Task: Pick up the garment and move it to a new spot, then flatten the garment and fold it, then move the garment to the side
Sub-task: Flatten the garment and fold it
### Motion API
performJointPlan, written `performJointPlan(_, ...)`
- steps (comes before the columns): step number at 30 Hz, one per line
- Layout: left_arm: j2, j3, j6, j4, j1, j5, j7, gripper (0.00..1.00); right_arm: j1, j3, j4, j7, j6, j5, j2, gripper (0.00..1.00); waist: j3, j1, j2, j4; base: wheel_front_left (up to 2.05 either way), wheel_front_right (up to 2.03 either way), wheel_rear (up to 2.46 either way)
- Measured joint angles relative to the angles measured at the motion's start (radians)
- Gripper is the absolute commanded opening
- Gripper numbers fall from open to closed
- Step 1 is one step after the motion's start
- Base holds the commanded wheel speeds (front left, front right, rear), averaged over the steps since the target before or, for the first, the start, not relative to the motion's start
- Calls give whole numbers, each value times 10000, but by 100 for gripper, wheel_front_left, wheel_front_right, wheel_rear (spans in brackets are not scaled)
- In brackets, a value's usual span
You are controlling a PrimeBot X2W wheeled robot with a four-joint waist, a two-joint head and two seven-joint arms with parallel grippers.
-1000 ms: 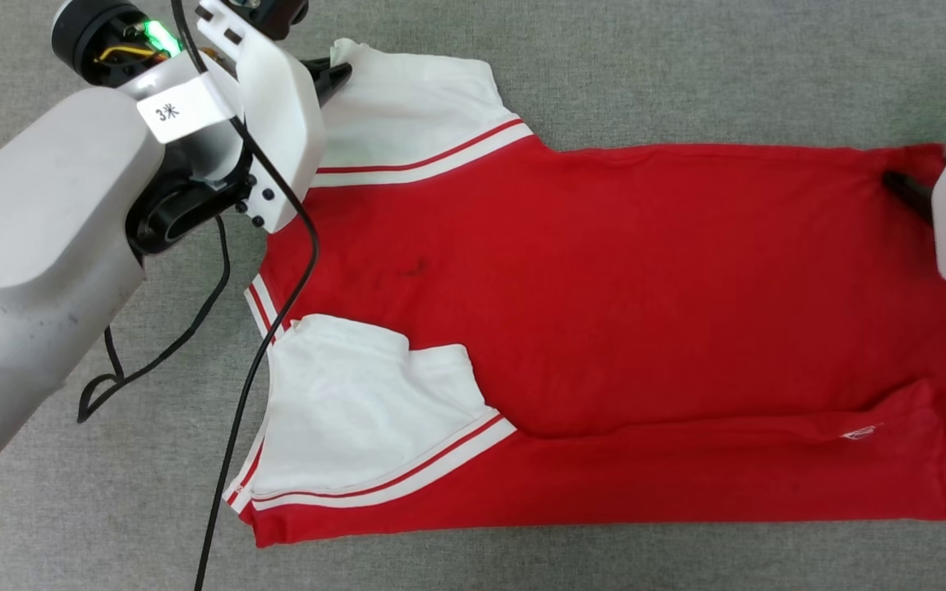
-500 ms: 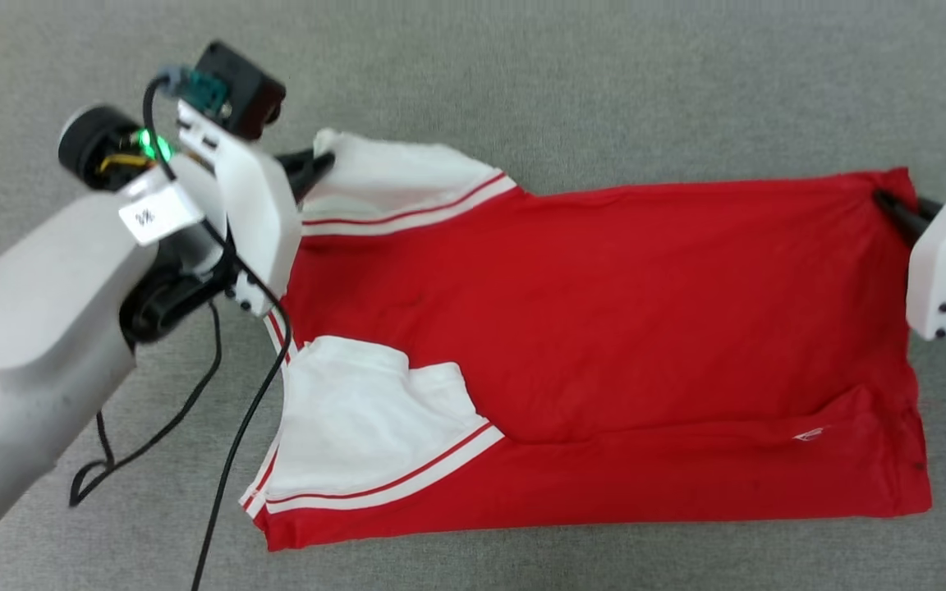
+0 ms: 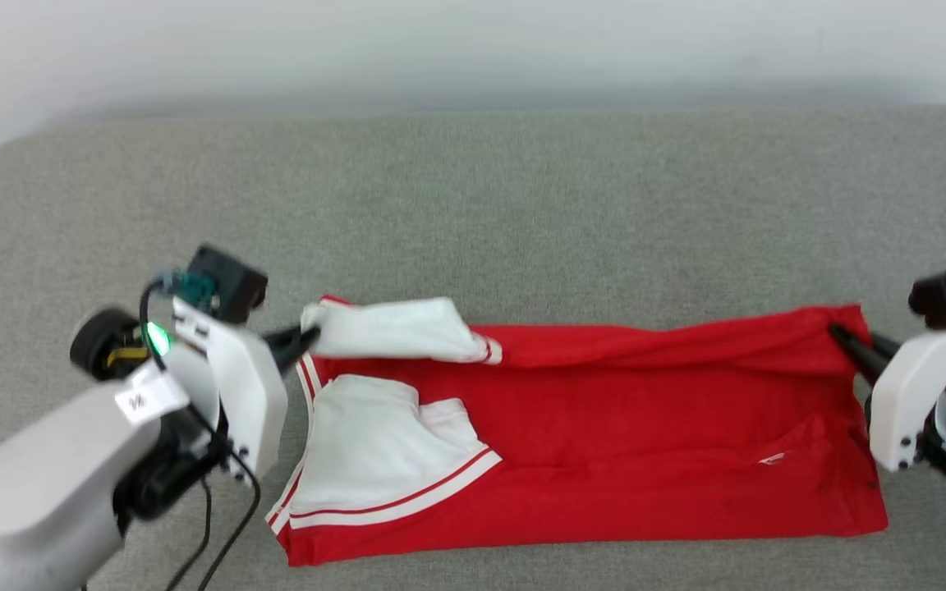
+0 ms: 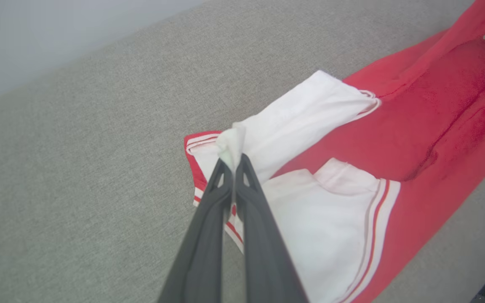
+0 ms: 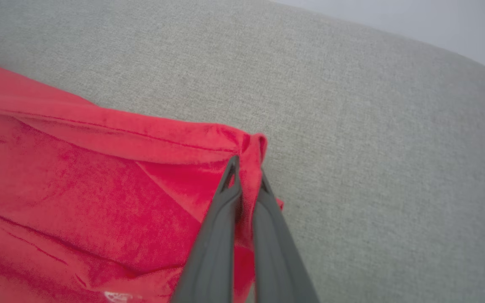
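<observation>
We fold the red jersey garment (image 3: 604, 443) with white short sleeves and striped trim, far edge next.

The garment lies spread on the grey woven fabric surface (image 3: 522, 189), its far edge raised off that surface. Our left gripper (image 3: 299, 338) is clamped tight on the far white sleeve (image 3: 395, 328), and our right gripper (image 3: 844, 336) is pinched on the far red hem corner. We judge the fold goes best with both ends level above the surface, cloth taut between them, travelling together toward the surface's near edge.
</observation>
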Motion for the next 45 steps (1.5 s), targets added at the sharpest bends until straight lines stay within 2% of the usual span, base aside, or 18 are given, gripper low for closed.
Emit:
performJointPlan(8, 648, -405, 623, -949, 1710, -397, -259, 0, 1485, -42, -604, 56, 0, 472, -290, 0, -750, -1, 1, -13, 0, 0, 0)
performJointPlan(14, 780, -671, 1020, -1131, 2707, -610, -516, 0, 2433, -253, -1070, 75, 0, 742, -441, 0, -971, -1, 0, -17, 0, 0, 0)
performJointPlan(24, 278, -953, 1133, -353, 3440, -761, -905, 0, 3318, -326, -802, 410, 0, 984, -35, 0, -902, -1, 1, -130, 0, 0, 0)
performJointPlan(25, 209, -947, 1137, -253, 3463, -761, -989, 0, 3320, -320, -744, 382, 0, 940, 10, 22, -901, -1, 0, -132, 0, 0, 0)
performJointPlan(26, 138, -926, 1149, -148, 3484, -773, -1078, 7, 3320, -320, -717, 370, 0, 924, 61, 51, -905, -1, 0, -136, 0, 0, 0)
performJointPlan(27, 75, -899, 1164, -75, 3523, -790, -1181, 78, 3321, -328, -709, 320, 0, 922, 104, 100, -909, 0, 0, -144, 0, 0, 0)
performJointPlan(28, 27, -848, 1231, -10, 3566, -786, -1360, 100, 3319, -374, -711, 205, 0, 878, 115, 100, -919, 0, 0, -153, 0, 0, 0)
performJointPlan(34, -2, -324, 1770, -88, 3754, -604, -2790, 100, 3319, -846, -1363, -337, 0, 625, -67, 100, -1098, -1, 0, -178, 0, 0, 0)
performJointPlan(38, 58, 27, 2429, -387, 3893, -182, -3862, 100, 3368, -1718, -2151, -412, -4, 619, -439, 100, -1205, -1, 0, -166, 0, 0, 0)
performJointPlan(42, -2, 640, 3118, -700, 4062, 198, -4523, 100, 3481, -2556, -2669, 46, -4, 472, -734, 100, -1240, 0, 0, -150, 0, 0, 0)
performJointPlan(45, -213, 1237, 3436, -911, 4243, 610, -4654, 100, 3609, -3064, -2692, 905, -4, 617, -857, 100, -1221, -1, 0, -99, 0, 0, 0)
